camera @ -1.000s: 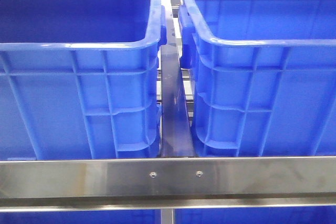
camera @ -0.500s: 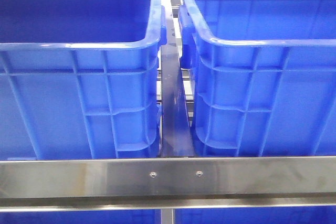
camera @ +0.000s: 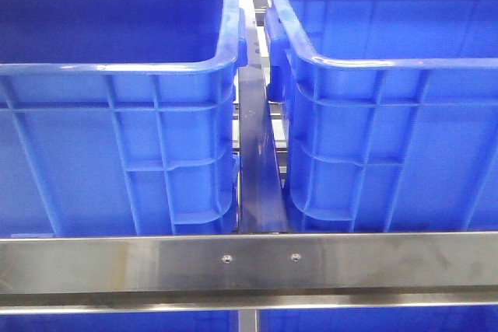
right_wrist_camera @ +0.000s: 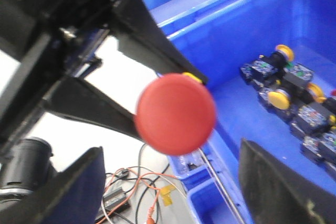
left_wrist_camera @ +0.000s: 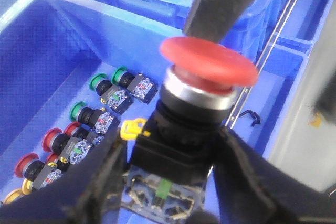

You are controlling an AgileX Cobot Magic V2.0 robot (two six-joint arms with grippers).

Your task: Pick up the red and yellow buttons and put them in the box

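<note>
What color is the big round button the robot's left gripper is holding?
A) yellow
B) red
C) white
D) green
B: in the left wrist view, the left gripper is shut on the big mushroom button, and its wide cap is plainly red, while the green and yellow ones lie down in the blue bin.

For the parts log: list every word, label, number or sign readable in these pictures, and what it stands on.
None can be read.
The contact blocks of the buttons lying in the bin carry small markings, too blurred to read.
The red button held in the left claw shows no lettering on its cap.
</note>
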